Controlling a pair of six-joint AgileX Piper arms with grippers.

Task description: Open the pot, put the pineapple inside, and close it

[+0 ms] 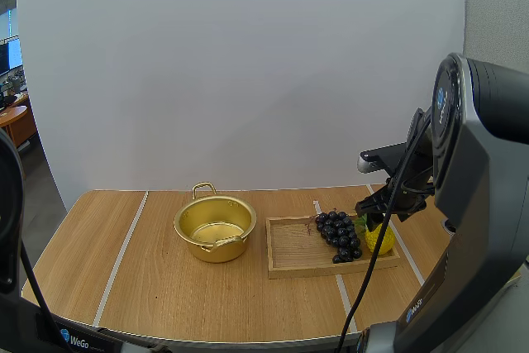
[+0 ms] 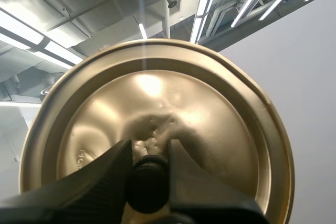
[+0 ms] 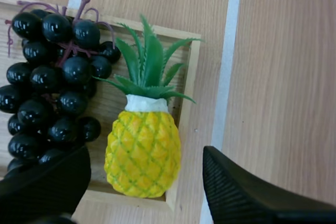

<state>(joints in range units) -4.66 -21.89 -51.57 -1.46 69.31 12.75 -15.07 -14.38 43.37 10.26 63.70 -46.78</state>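
Left claw [image 2: 148, 148] pinched on the black knob [image 2: 148, 184] of the gold lid [image 2: 157, 98]; lid held up, clear of the pot.
Pot [image 1: 214, 227]: gold, open, nothing seen inside, standing on the worktop [image 1: 165, 287] just beside the wooden tray [image 1: 297, 247]. Pineapple [image 3: 143, 145]: small, yellow, green crown, lying at the tray's far end against its rim, just beside the grapes [image 3: 50, 72]. Right claw [image 3: 143, 156]: fingers spread wide, holding nothing, poised above the pineapple, one finger to each side. Step judged: opening done, pick-up in hand. Next move calls for lowering astride the yellow body, clear of the grapes and rim, then closing and carrying to the pot.
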